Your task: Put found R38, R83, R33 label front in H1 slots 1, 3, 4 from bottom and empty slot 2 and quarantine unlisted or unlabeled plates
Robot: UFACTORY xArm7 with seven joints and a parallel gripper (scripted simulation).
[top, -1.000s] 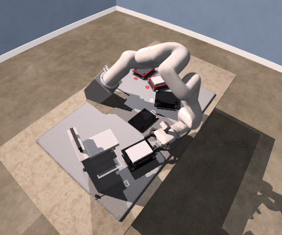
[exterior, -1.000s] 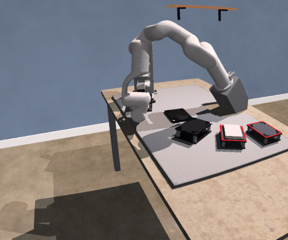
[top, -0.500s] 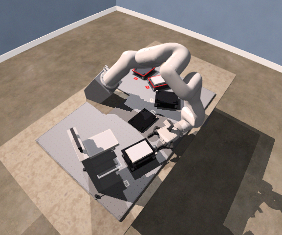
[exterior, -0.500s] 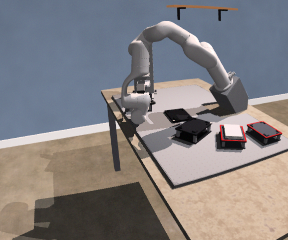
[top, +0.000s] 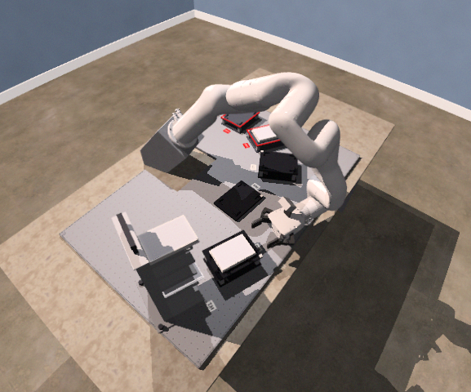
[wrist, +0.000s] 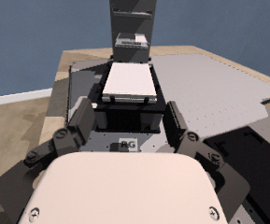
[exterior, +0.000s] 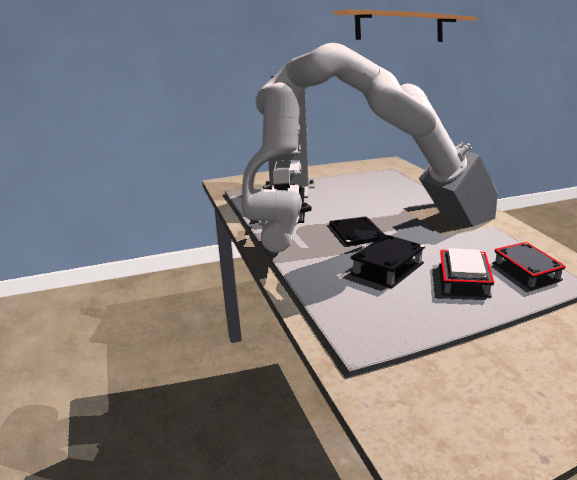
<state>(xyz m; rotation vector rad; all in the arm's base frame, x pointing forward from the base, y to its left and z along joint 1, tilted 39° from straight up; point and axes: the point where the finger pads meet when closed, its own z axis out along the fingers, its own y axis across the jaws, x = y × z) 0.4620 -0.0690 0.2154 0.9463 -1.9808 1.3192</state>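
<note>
A white plate (top: 232, 251) lies flat on the black regrip nest, marked by the RG deck label (wrist: 127, 145). In the wrist view the plate (wrist: 129, 80) lies just ahead of my fingers. My gripper (top: 271, 231) is open and empty; it is level with the nest's near end and a little apart from the plate. The fingers stand wide on either side of the nest's front. Plate hotel H1 (top: 159, 253) stands behind the nest. One plate (wrist: 132, 41) shows in a hotel slot, and a plate edge (top: 180, 284) sticks out low at the hotel's front.
A red-edged quarantine nest (top: 264, 135) holds a white plate; the other red-edged nest (top: 239, 119) is bare. A raised black nest (top: 278, 167) and a flat black nest (top: 238, 199) lie between them and my gripper. The table edge is close behind my wrist.
</note>
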